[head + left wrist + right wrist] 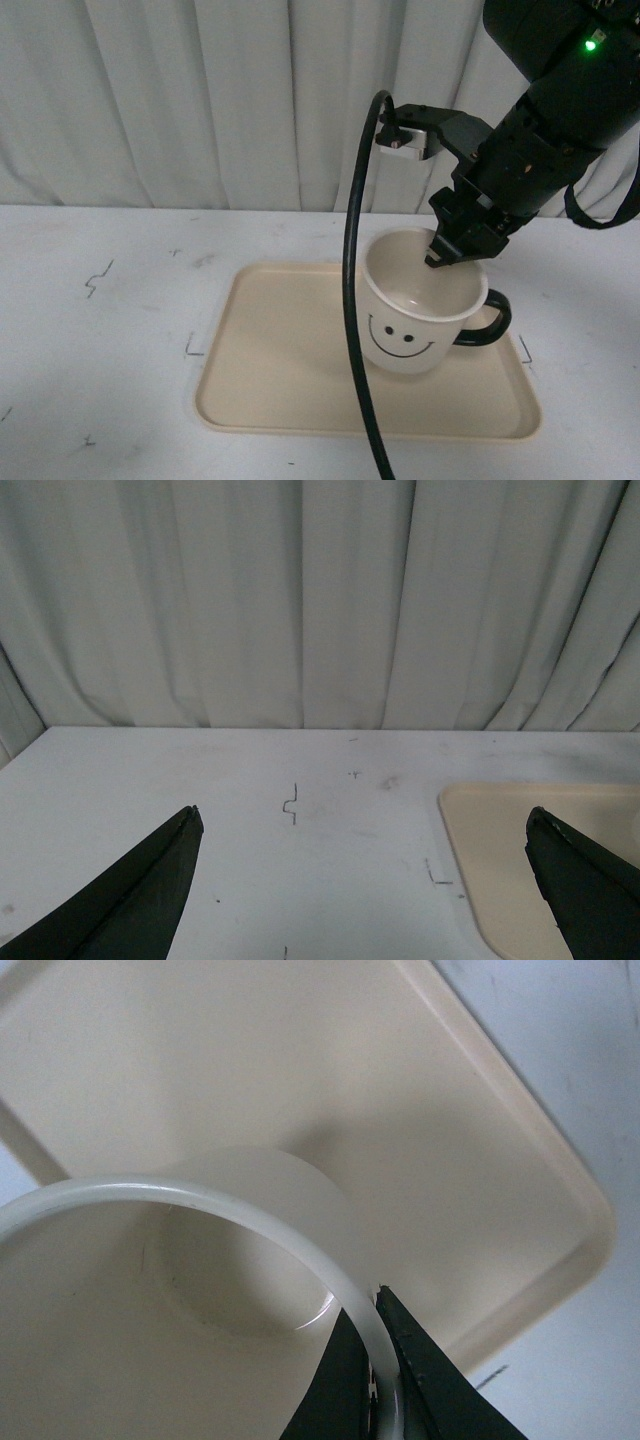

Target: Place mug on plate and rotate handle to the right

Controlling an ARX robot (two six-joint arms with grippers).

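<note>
The cream-white mug point(410, 318) with a black smiley face is held tilted over the right part of the beige plate point(270, 370). Its black handle point(488, 318) points right. My right gripper point(447, 252) comes down from above and is shut on the mug's far right rim, one finger inside and one outside. In the right wrist view the gripper point(368, 1305) pinches the white rim of the mug point(200, 1200), with the plate point(480, 1160) beneath. My left gripper point(362, 825) is open and empty above the bare table, left of the plate point(520, 860).
A white table point(100, 330) carries the plate, with small black pen marks point(97, 279) on it. A grey curtain point(200, 100) hangs behind. A black cable point(352, 300) hangs from the right arm in front of the mug.
</note>
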